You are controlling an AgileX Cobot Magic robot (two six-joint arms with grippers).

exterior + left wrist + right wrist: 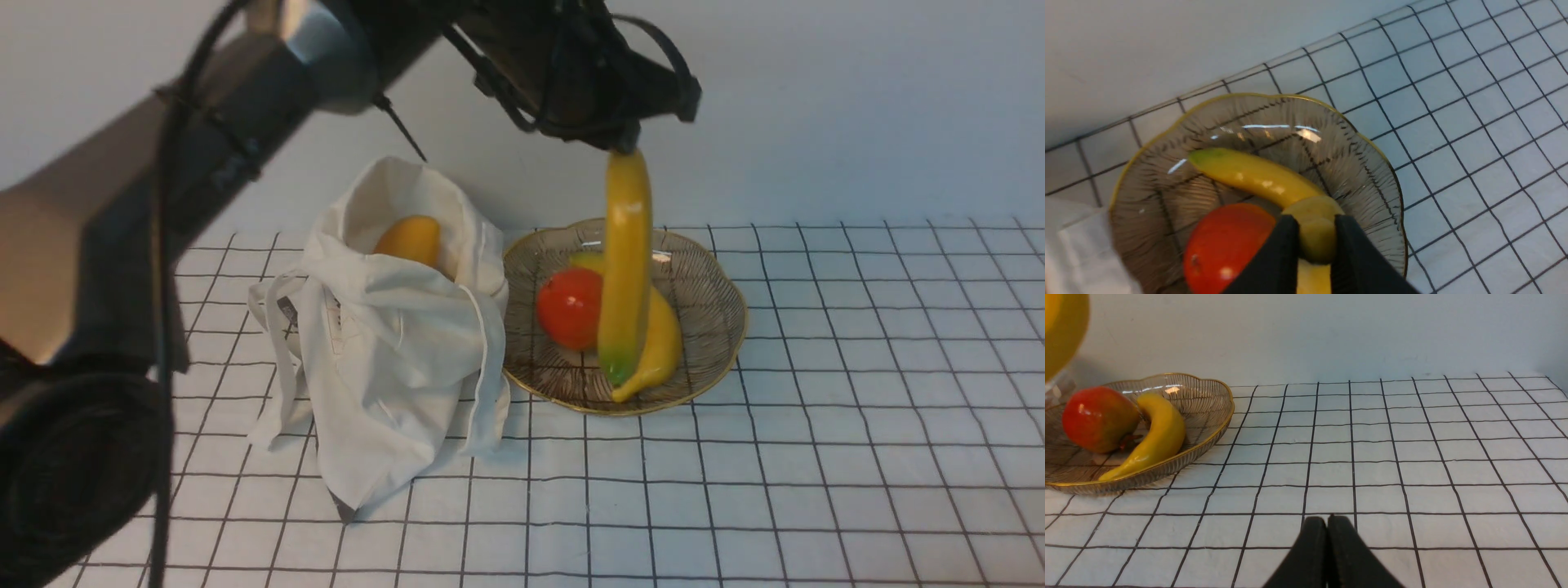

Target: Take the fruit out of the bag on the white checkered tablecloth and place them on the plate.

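L arm over the plate [712, 325], mid-delivery: I have the left jaws clamped on one end of a banana [626, 269], which hangs near upright, green tip down, just above the dish and not yet resting in it. The right jaws are pressed shut w/ nothing between them, low over bare white checkered tablecloth [857, 408].

Progress, approx. halfway by my read. A second banana [663, 339] already lies in the plate, touching a round red-orange fruit [571, 309]. The bag [384, 359] stands slumped just left of the plate, its mouth open, w/ a mango [411, 238] showing inside.

Left to do: lower and release this banana, then fetch the mango. No lemon in sight; whether one lies deeper in the bag I cannot tell.
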